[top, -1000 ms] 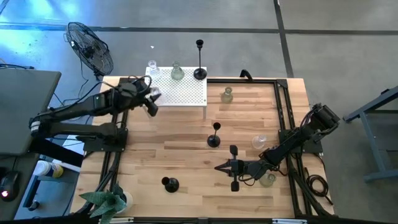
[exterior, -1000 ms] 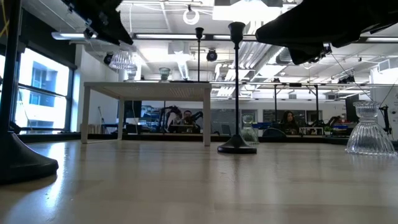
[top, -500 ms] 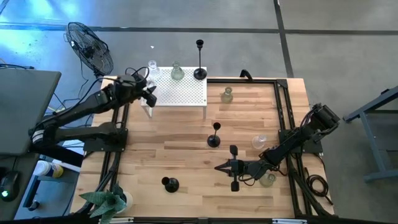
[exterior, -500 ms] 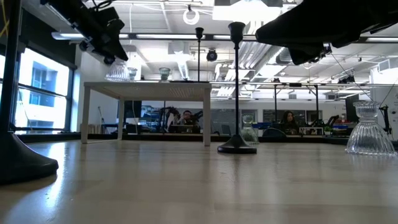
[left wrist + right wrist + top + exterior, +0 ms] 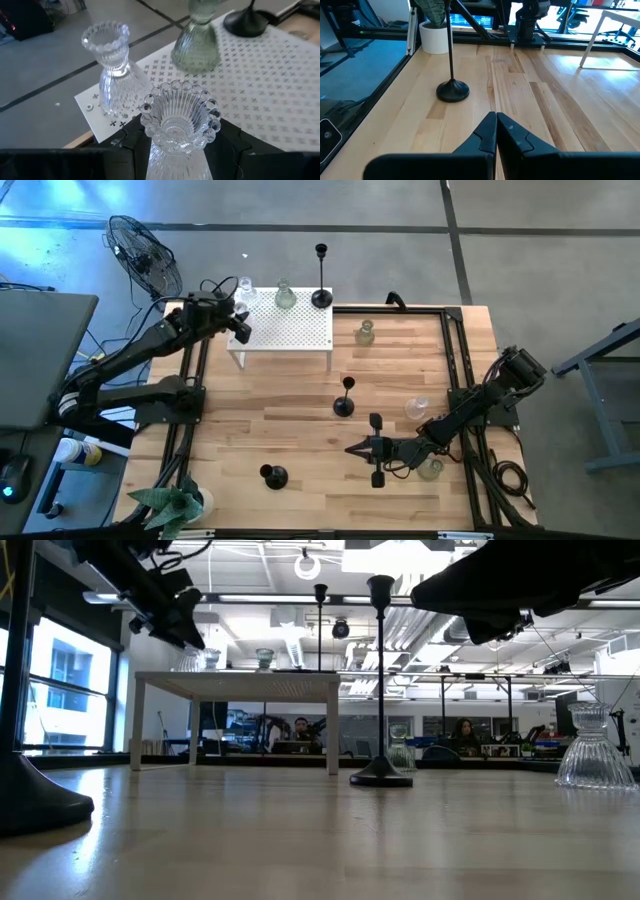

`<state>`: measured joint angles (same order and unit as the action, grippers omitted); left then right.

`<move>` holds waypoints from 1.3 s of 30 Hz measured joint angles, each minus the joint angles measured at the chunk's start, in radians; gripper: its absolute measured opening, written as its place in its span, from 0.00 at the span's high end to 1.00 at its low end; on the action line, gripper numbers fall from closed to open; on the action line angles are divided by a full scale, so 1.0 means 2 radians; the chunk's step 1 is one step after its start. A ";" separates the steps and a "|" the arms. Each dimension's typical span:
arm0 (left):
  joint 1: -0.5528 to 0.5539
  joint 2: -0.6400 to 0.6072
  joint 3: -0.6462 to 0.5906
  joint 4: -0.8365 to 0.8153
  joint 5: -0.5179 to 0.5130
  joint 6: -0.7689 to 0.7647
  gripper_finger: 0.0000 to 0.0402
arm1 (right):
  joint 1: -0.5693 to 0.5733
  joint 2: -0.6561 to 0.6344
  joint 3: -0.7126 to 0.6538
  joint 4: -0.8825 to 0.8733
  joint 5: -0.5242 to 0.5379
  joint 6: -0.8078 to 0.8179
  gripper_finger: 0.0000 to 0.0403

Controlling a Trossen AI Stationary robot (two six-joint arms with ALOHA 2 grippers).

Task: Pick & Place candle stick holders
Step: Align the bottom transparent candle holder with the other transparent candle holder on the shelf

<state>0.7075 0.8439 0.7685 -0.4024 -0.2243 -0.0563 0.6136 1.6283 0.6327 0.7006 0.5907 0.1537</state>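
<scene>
My left gripper (image 5: 238,326) is shut on a clear glass candle stick holder (image 5: 177,125) with a beaded rim, at the left edge of the white perforated little table (image 5: 290,332). On that table stand a clear holder (image 5: 111,75), a pale-green holder (image 5: 197,45) and a black holder (image 5: 321,296). On the wood stand a green holder (image 5: 365,332), a black holder (image 5: 344,404), a clear holder (image 5: 417,408) and a black holder (image 5: 273,475). My right gripper (image 5: 352,448) is shut on nothing, low over the wood, with a glass holder (image 5: 430,469) beside its arm. My left gripper pinches the clear holder between its two fingers (image 5: 131,137), on the ribbed body (image 5: 172,155) below the beaded cup. The fingers slant down from the table's left side. The holder stands upright, cup up; its base is hidden, so I cannot tell whether it touches the white table.
A black floor fan (image 5: 145,255) stands beyond the far left corner. A potted plant (image 5: 180,502) sits at the near left edge. Black frame rails (image 5: 455,370) run along the table's sides. People and desks show far behind in the low view.
My left gripper has swung toward the table's far edge, to the white table's left edge, and has sunk a little. The clear holder has gone with it, still upright.
</scene>
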 joint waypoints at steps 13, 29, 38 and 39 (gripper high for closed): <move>0.003 0.022 0.000 0.023 0.002 0.000 0.64 | 0.001 0.000 0.000 0.000 -0.003 0.001 1.00; 0.003 0.022 0.000 0.020 0.018 0.002 0.55 | 0.001 0.000 0.000 0.000 -0.010 0.000 1.00; 0.003 0.021 0.000 0.017 0.010 0.018 0.48 | 0.001 0.000 0.000 0.000 -0.010 0.000 1.00; 0.003 0.021 0.000 0.017 0.006 0.023 0.48 | 0.001 0.000 0.000 0.000 -0.010 0.000 1.00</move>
<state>0.7136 0.8852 0.7689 -0.3691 -0.2133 -0.0096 0.6159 1.6283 0.6327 0.7002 0.5704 0.1539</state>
